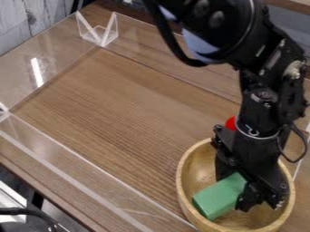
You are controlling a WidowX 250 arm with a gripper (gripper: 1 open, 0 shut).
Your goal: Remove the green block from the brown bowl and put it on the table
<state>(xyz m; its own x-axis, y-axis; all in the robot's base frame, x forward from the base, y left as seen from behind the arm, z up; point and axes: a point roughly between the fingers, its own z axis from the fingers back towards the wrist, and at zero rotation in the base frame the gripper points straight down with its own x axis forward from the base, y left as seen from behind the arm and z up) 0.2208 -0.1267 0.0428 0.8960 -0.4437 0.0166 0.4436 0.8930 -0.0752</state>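
green block (220,196) clamped between fingers (249,192) inside brown bowl (190,172).

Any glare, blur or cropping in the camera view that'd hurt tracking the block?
Camera view: bright glare streaks on the clear acrylic walls at left; upper arm soft with blur; gripper black on black, jaws hard to separate; green block evenly lit, partly hidden; brown bowl cropped by the frame's lower right.

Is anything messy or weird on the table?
Nothing is spilled or broken. The one odd thing: the green block sits tilted inside the brown bowl, leaning against its side rather than lying flat, with the gripper shut on its edge.
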